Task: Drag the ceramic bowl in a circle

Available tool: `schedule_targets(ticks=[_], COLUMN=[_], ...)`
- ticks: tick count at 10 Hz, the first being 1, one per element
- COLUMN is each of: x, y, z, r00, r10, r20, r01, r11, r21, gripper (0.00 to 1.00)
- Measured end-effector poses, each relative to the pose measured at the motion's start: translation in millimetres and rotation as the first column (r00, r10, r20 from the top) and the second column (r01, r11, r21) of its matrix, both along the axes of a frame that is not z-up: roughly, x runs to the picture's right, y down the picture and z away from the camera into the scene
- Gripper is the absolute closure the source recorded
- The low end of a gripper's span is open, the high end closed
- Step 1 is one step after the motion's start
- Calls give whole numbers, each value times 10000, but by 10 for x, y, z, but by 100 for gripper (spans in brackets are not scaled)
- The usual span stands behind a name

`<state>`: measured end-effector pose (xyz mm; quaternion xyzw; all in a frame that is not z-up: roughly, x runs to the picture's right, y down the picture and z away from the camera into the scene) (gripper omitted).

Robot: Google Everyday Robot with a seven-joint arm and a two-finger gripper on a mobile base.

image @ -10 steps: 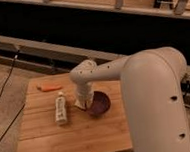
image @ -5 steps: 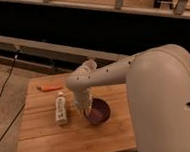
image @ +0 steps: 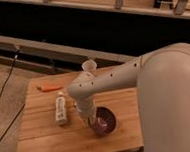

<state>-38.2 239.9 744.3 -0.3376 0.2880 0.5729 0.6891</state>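
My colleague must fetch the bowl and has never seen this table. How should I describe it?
On the wooden table, look toward the near right, where the gripper hangs low. The ceramic bowl sits right beside it: round, shallow, dark purple-maroon, wider than the white cup behind and darker than the pale bottle to its left.

No text, number or brand can be read. The bottle [image: 61, 109], lying at the left of the table [image: 44, 140], bears a pale label too blurred to read. The gripper [image: 90, 122], closed on the left rim of the ceramic bowl [image: 107, 120], shows no legible marking.
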Motion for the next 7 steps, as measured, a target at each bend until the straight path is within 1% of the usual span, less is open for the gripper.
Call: schedule_targets(ticks=[1, 3, 5, 7], x=[63, 197, 330, 513], y=[50, 85, 69, 13], z=[-20, -26, -19, -8], r00=[9998, 9974, 9932, 9856], r10=[99, 404, 674, 1015], r20=[-188, -594, -946, -1353], r01=[-101, -408, -673, -992], r11=[9999, 9991, 9977, 9948], r21=[-75, -62, 37, 232], gripper=[100, 100, 100, 100])
